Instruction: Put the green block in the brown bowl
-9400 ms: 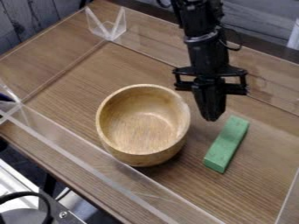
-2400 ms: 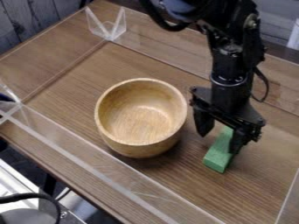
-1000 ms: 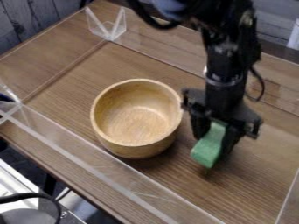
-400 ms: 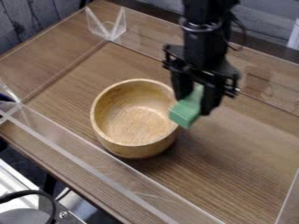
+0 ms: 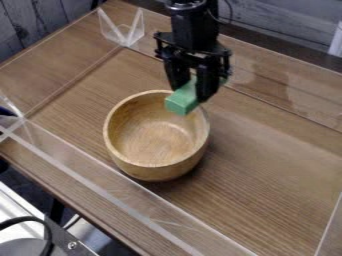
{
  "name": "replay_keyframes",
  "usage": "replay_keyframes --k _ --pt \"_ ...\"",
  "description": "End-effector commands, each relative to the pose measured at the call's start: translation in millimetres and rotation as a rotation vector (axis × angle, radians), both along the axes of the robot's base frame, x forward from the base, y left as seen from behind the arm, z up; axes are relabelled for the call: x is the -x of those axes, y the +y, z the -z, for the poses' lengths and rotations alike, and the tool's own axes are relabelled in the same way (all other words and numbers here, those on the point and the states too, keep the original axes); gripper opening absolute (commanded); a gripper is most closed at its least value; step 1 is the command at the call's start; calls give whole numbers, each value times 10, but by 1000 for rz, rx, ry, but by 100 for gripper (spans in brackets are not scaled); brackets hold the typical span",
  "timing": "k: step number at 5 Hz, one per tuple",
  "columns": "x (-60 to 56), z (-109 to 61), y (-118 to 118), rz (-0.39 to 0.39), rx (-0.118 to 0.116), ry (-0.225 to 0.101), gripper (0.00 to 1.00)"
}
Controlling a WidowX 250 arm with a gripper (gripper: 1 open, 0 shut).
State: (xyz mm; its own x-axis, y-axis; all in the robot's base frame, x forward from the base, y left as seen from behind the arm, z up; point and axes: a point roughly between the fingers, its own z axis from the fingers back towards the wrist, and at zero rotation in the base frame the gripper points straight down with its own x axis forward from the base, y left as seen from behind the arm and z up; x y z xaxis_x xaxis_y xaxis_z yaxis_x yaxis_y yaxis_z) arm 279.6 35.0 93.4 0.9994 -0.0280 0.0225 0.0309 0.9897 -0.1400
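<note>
My gripper point(image 5: 191, 92) hangs pointing down over the far right rim of the brown bowl point(image 5: 136, 150), its black fingers shut on the green block point(image 5: 183, 99). The block is lifted clear of the table and its lower end sticks out below the fingers, just above the bowl's rim. The bowl is round, light tan wood with thick walls, and its inside holds nothing. It stands on the wooden tabletop near the front.
Clear acrylic walls point(image 5: 80, 190) fence the wooden table point(image 5: 274, 150) along the front and left. A clear corner piece point(image 5: 127, 28) stands at the far left. Dark cables and gear lie beyond the front left corner.
The gripper has carried the green block up off the table and leftward, from beside the bowl's right side to above its far rim.
</note>
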Motion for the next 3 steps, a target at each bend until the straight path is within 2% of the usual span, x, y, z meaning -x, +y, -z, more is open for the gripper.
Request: replay_keyframes --k 1,2,3 --pt "-41 -105 243 1 -38 -82 0" --pt "99 -6 426 19 -64 -103 0" --pt "-24 -6 296 7 -72 -131 0"
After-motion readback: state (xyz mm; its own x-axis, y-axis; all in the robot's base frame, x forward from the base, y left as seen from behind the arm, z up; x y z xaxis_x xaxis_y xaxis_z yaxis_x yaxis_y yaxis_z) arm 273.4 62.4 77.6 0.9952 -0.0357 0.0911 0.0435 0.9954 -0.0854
